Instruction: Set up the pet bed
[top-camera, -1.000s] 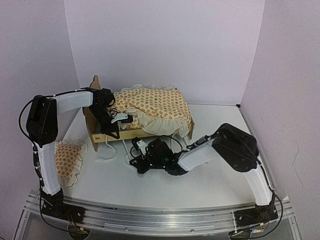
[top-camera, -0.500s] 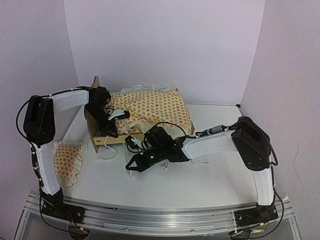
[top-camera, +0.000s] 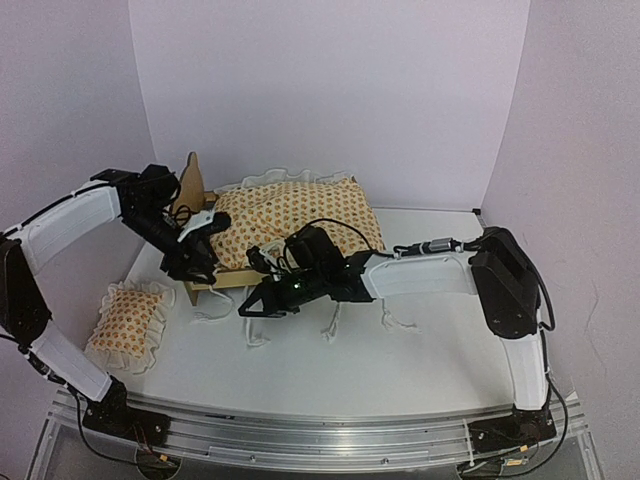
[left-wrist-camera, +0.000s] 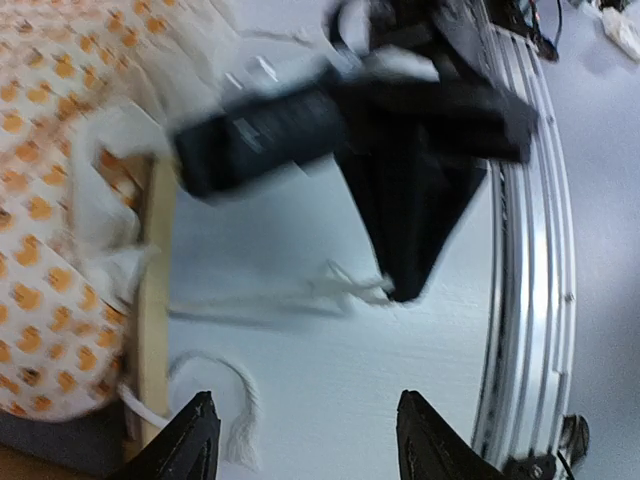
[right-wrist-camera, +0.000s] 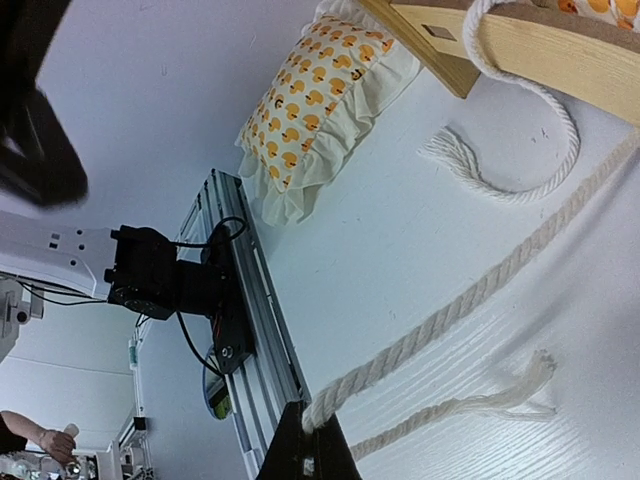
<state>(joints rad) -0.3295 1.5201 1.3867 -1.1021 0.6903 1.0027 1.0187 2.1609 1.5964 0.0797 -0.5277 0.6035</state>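
My right gripper (right-wrist-camera: 308, 445) is closed on a cord (right-wrist-camera: 450, 310) at 7 o'clock of the bed (top-camera: 191, 180), and my left gripper (left-wrist-camera: 305, 415) stands open at its 9 o'clock.

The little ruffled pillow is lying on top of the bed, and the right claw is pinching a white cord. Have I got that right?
Not quite. The little ruffled pillow is not on the pet bed. It lies on the table beside the bed's headboard end, as the top external view shows. The right gripper is indeed pinching a white cord.
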